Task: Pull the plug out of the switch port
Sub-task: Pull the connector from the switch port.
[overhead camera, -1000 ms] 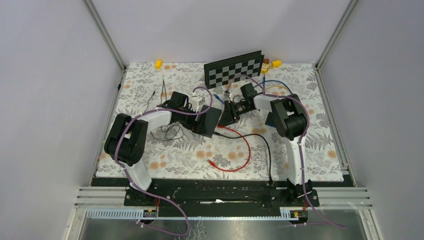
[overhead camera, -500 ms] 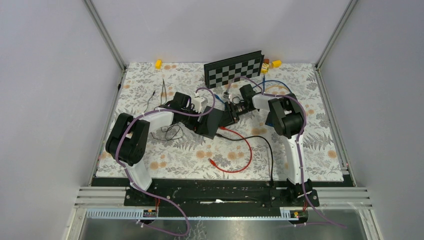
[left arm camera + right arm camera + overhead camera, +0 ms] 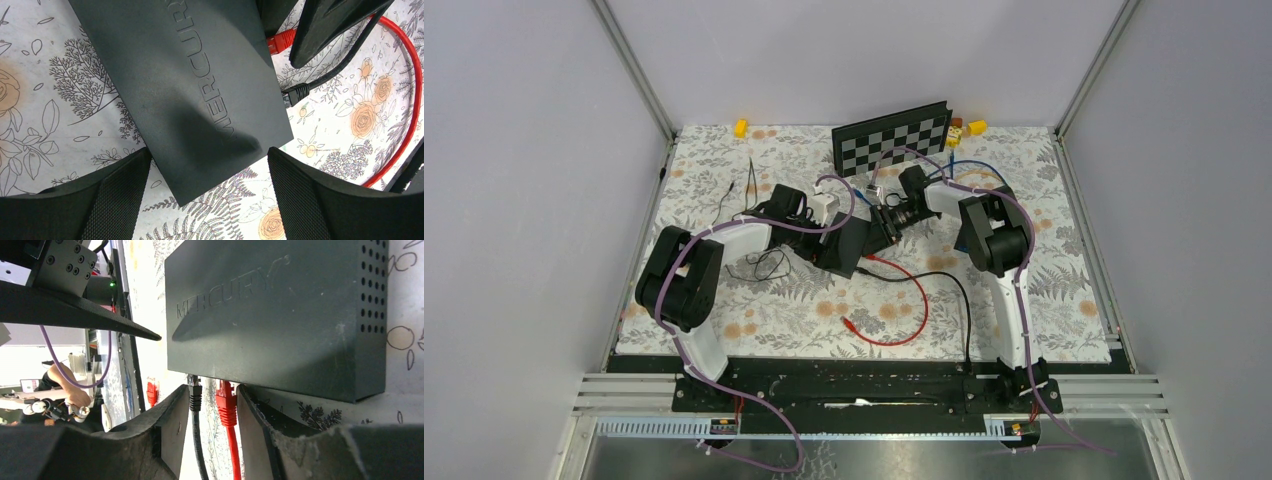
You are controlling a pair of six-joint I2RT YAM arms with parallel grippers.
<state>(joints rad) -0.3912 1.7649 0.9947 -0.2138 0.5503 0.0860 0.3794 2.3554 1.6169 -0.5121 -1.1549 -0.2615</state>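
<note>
The dark grey switch [image 3: 844, 246] lies mid-table; it fills the left wrist view [image 3: 190, 90] and the top of the right wrist view [image 3: 280, 315]. A red plug [image 3: 226, 402] and a black plug [image 3: 195, 392] sit in ports on its edge. My right gripper [image 3: 212, 407] is open, its fingers [image 3: 255, 420] either side of both plugs, the red one against the right finger. My left gripper [image 3: 210, 200] is open, and the switch's near corner lies between its fingers [image 3: 115, 200]. The red plug [image 3: 279, 42] and black plug [image 3: 295, 94] also show in the left wrist view.
The red cable [image 3: 906, 300] loops over the mat toward the near edge, and the black cable [image 3: 956, 300] runs down toward the right arm's base. Thin black wires [image 3: 769, 265] lie left of the switch. A chessboard [image 3: 892, 135], a blue cable [image 3: 974, 165] and yellow blocks [image 3: 741, 127] are at the back.
My right gripper has moved a little left, closer to the switch's port edge. The left gripper and the switch shifted slightly a second ago and have since held still.
</note>
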